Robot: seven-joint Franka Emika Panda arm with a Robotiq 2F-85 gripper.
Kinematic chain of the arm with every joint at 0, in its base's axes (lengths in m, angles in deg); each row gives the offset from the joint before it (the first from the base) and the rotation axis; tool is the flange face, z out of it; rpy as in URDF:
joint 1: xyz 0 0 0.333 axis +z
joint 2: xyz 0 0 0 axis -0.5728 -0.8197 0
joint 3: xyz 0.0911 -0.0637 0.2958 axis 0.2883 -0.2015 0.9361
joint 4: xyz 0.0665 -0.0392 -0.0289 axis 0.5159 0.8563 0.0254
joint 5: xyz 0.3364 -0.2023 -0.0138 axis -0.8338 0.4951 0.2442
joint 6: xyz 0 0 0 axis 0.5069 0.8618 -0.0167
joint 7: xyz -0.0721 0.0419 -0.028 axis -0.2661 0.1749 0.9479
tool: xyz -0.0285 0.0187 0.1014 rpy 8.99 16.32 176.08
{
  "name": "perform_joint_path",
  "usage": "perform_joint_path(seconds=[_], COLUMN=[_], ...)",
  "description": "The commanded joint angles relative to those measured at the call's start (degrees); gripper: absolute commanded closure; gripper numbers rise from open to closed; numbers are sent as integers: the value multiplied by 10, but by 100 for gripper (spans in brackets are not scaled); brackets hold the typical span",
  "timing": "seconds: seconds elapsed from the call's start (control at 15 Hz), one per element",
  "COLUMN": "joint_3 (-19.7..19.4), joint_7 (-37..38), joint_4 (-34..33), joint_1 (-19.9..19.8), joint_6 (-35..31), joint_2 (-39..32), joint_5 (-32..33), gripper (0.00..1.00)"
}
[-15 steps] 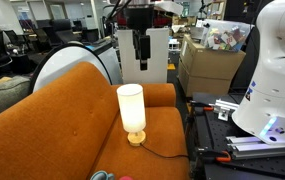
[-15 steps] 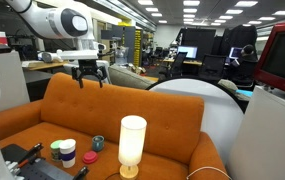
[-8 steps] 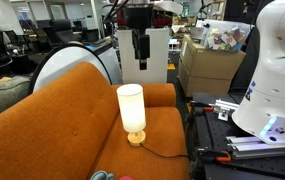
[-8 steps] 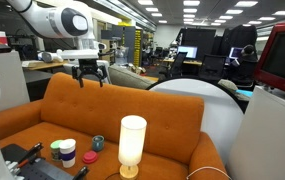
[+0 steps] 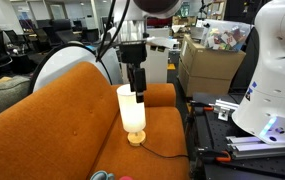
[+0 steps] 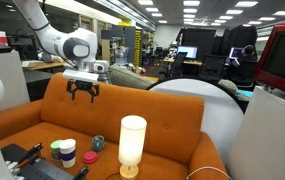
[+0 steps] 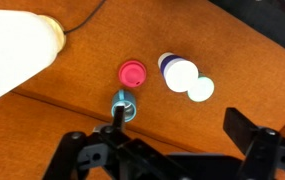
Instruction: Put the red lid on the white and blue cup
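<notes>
The red lid [image 7: 132, 73] lies flat on the orange sofa seat, seen from above in the wrist view; it also shows in an exterior view [image 6: 90, 158]. The white and blue cup [image 7: 179, 73] stands just right of it, also in an exterior view [image 6: 67, 152], with a round white piece [image 7: 200, 89] touching it. My gripper [image 7: 162, 150] is open and empty, hanging high above the seat in both exterior views [image 6: 82, 92] [image 5: 137, 80], well apart from lid and cup.
A white lamp [image 6: 132, 140] stands on the sofa seat [image 6: 172, 130] beside the lid, its cord trailing off. A small teal cup [image 7: 124, 103] sits below the lid. A white robot body [image 5: 277, 70] and cardboard boxes [image 5: 207, 60] stand beside the sofa.
My gripper has come down and moved over the sofa, closer to the lamp and the seat. Its jaws stay open. Lid and cup have not moved.
</notes>
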Motion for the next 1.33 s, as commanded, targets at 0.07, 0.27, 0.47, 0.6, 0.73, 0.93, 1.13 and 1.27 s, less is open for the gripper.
perform_joint_path(seconds=[0.07, 0.27, 0.47, 0.6, 0.73, 0.93, 1.13, 1.27], joint_3=[20, 38, 40, 40, 43, 56, 72, 70], joint_7=[-64, -55, -55, -55, -40, 9, 76, 135], joint_4=[-71, -51, -49, -46, -51, -58, -64, -69], joint_1=[-30, -44, -43, -42, -42, -40, -44, -40], joint_6=[4, -4, -4, -3, -19, -89, -186, -247], joint_2=[-125, -113, -100, -97, -111, -152, -214, -258], joint_5=[-33, -36, -38, -38, -49, -42, -30, 3], gripper=[0, 0, 0, 0, 0, 0, 0, 0])
